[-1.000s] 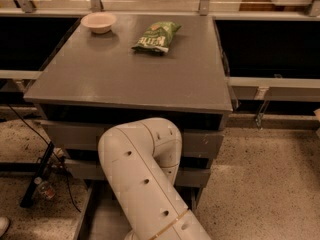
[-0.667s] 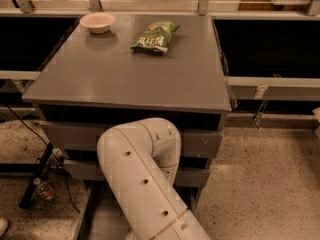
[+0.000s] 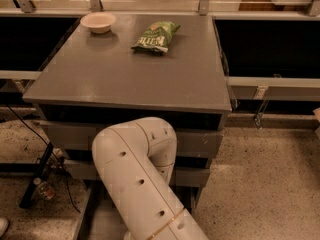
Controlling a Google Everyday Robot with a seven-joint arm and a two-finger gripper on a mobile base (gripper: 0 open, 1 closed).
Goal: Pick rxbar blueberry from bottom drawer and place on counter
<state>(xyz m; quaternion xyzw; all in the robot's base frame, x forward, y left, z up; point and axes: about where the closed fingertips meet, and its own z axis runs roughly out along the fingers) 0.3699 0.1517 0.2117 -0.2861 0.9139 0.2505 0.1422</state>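
Gripper hidden behind arm elbow (image 3: 140,179) by bottom drawer (image 3: 106,220), grip state can't tell; chip bag (image 3: 156,36) and bowl (image 3: 98,22) on counter (image 3: 125,71) above.

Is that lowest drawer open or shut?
Open: the bottom drawer juts out past the upper drawers, beside the white arm. The gripper is out of sight behind the arm.

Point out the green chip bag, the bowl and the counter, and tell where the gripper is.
green chip bag (image 3: 156,36): camera view, middle of the wrapper.
bowl (image 3: 98,22): camera view, its pale hollow.
counter (image 3: 125,79): camera view, bare top near the front.
gripper: not in view; the arm (image 3: 137,171) hides it.
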